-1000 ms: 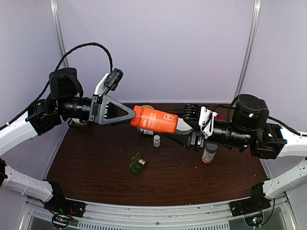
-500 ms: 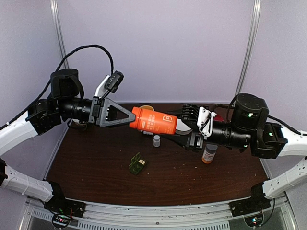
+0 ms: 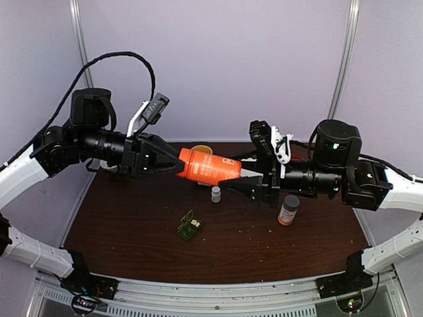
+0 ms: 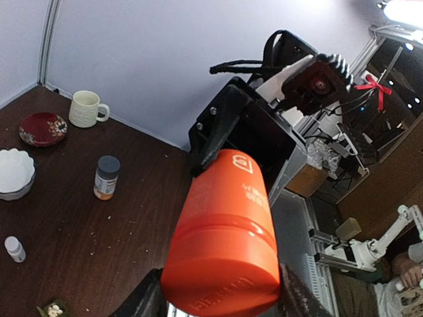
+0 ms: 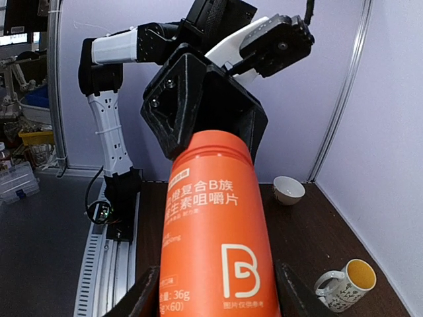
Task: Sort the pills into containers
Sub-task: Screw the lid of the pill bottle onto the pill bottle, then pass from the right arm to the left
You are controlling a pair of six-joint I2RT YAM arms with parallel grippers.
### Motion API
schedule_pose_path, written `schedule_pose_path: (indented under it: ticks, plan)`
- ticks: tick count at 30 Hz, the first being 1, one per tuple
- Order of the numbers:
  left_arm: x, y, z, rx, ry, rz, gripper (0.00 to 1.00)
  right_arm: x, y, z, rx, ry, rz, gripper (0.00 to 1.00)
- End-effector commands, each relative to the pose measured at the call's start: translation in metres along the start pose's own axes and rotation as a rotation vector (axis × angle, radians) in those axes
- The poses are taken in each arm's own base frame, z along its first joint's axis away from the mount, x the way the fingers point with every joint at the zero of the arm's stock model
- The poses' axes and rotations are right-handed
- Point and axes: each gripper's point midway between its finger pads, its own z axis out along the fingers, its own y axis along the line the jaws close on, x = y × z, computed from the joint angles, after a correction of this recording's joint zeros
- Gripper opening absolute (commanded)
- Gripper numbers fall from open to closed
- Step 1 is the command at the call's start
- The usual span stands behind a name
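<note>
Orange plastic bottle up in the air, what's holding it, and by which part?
Both grippers hold the orange plastic bottle: the left gripper clamps its cap end, the right gripper its bottom end.

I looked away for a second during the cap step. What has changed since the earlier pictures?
The left pincer, open at the cap a second ago, has closed on the cap end of the orange bottle. Both wrists have rolled. The right pincer kept its grip on the base; the green pill box, small white bottle and brown bottle stayed put.
</note>
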Motion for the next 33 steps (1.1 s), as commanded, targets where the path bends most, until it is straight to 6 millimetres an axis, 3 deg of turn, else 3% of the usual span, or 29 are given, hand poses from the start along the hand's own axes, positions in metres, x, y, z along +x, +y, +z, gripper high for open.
schedule_pose_path:
  ticks: [1, 6, 10, 16, 19, 25, 33]
  plan:
    - [-0.029, 0.008, 0.004, -0.081, -0.063, 0.422, 0.12, -0.032, 0.006, -0.014, -0.069, -0.128, 0.283, 0.0]
    - [-0.038, 0.001, 0.01, -0.021, -0.084, 0.399, 0.72, -0.011, -0.002, -0.018, 0.002, -0.074, 0.259, 0.0]
    - [-0.036, -0.002, 0.011, 0.014, -0.121, 0.371, 0.97, 0.003, -0.005, -0.015, 0.032, -0.036, 0.258, 0.0]
    - [-0.033, -0.009, 0.006, 0.031, -0.17, 0.448, 0.98, -0.001, -0.004, -0.006, 0.015, -0.059, 0.269, 0.0]
    - [-0.021, -0.015, 0.009, 0.067, -0.144, 0.497, 0.97, -0.004, -0.003, -0.003, 0.004, -0.065, 0.268, 0.0]
    - [-0.014, -0.013, 0.014, 0.065, -0.104, 0.494, 0.98, -0.002, -0.005, -0.001, 0.016, -0.063, 0.258, 0.0]
    - [0.007, -0.026, 0.014, 0.103, -0.085, 0.796, 0.98, -0.009, 0.0, 0.002, -0.028, -0.082, 0.287, 0.0]
